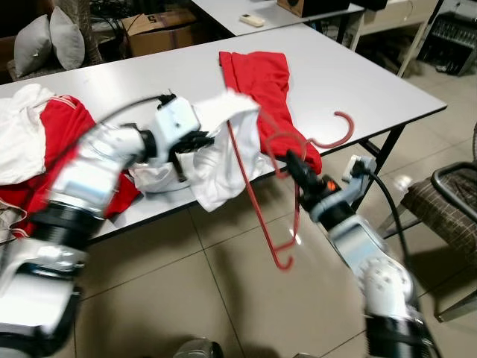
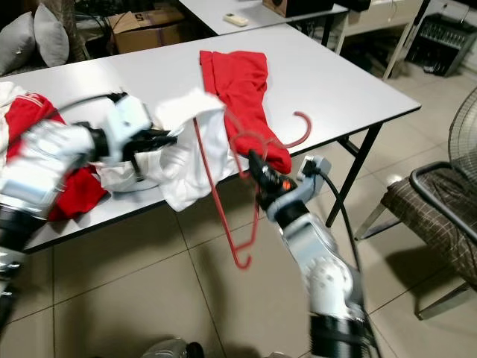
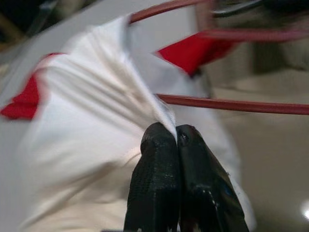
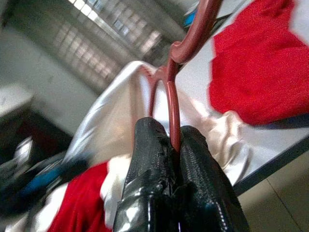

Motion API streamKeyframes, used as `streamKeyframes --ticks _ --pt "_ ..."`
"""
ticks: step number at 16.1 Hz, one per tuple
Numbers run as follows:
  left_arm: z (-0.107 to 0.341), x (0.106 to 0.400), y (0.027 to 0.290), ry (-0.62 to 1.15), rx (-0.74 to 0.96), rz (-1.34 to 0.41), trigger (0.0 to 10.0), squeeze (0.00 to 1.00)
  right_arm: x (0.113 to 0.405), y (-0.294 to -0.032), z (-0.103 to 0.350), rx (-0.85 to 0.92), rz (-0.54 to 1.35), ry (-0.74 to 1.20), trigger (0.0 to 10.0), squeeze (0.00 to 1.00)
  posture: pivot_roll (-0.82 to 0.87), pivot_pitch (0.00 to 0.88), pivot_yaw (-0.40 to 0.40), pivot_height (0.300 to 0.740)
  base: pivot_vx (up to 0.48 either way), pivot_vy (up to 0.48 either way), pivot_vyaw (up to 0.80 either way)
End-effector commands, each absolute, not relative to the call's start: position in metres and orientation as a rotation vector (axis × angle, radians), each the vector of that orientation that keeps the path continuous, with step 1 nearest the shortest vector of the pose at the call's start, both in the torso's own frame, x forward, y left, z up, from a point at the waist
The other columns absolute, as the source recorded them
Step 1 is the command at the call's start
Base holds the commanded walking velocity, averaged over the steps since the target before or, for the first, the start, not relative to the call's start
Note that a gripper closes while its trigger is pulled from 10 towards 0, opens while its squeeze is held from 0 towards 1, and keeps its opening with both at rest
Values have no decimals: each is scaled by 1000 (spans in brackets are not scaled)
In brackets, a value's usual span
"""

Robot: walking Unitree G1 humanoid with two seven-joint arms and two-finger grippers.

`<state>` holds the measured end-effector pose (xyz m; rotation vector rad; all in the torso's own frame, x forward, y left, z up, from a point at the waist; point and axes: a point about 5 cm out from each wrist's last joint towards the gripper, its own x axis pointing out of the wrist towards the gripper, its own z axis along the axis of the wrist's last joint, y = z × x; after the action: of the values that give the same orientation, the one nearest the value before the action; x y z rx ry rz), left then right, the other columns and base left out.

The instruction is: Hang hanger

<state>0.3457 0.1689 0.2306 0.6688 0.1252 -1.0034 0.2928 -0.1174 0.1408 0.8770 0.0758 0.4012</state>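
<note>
Two claws pinching | left claw (image 3: 175,140): white shirt (image 1: 216,160) | right claw (image 4: 174,145): red hanger (image 1: 257,201)

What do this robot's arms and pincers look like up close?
Both arms are silvery-white jointed shells with black cables looping along them. The left gripper and right gripper each end in two long black fingers with a finely textured, rubbery look. An orange spot glows on the right wrist.

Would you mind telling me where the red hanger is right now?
The red hanger hangs off the white table's front edge, centre of the head views, gripped by the right gripper, one shoulder inside the white garment pinched by the left gripper.
</note>
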Motion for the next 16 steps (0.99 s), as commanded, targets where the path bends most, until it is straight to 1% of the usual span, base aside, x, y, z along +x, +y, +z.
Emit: streamKeyframes --ticks 1,3,4,6,7,8,11,13,16 --pt "237 338 165 152 675 -1103 0 0 298 -129 144 895 314 26 10000 0 9 2 95 740 0 0 0" --pt "249 323 165 218 686 -1255 0 0 305 -121 147 968 304 17 10000 0 10 1 101 740 0 0 0" --pt "253 317 165 242 701 -1313 0 0 309 -113 153 1016 321 14 10000 0 9 0 102 740 0 0 0" --pt "260 327 163 188 710 -1235 0 0 313 -102 162 1014 366 3 10000 0 9 0 102 740 0 0 0" --pt "260 327 163 188 714 -1230 0 0 313 -100 164 1025 372 -6 10000 0 7 0 102 740 0 0 0" --pt "255 325 162 211 712 -1243 0 0 314 -96 170 1074 390 -21 10000 0 4 0 100 740 0 0 0" --pt "237 312 155 282 651 -1321 0 0 323 -90 182 1223 376 -57 10000 0 4 0 84 740 0 0 0" --pt "226 306 159 335 656 -1314 0 0 332 -87 186 1315 331 -61 10000 0 11 0 73 740 0 0 0" --pt "218 291 161 375 593 -1332 0 0 345 -84 189 1417 278 -46 10000 0 32 0 52 740 0 0 0"
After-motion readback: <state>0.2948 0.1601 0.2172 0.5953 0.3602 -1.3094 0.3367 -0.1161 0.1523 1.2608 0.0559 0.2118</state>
